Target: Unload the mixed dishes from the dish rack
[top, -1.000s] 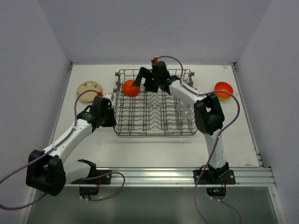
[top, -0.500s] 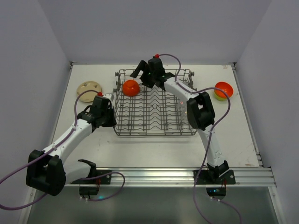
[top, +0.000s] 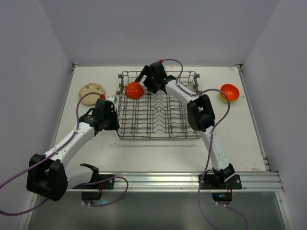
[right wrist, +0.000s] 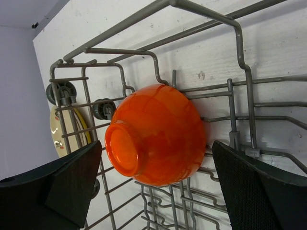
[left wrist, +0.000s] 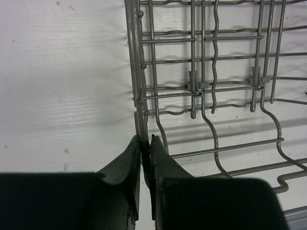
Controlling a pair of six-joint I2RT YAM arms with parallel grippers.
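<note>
Now pinching a wire of the dish rack's left wall with the left fingers; straddling, with the right fingers spread wide and clear on both sides, an orange bowl tipped on its side in the rack's far left corner. On the table: far right, a second orange bowl nested in a yellow-green bowl; far left, a tan plate.

No readable text, labels, brands or numbers in any view. Checked dish rack, orange bowl, table (dark marks on the beige plate too small to make out).
</note>
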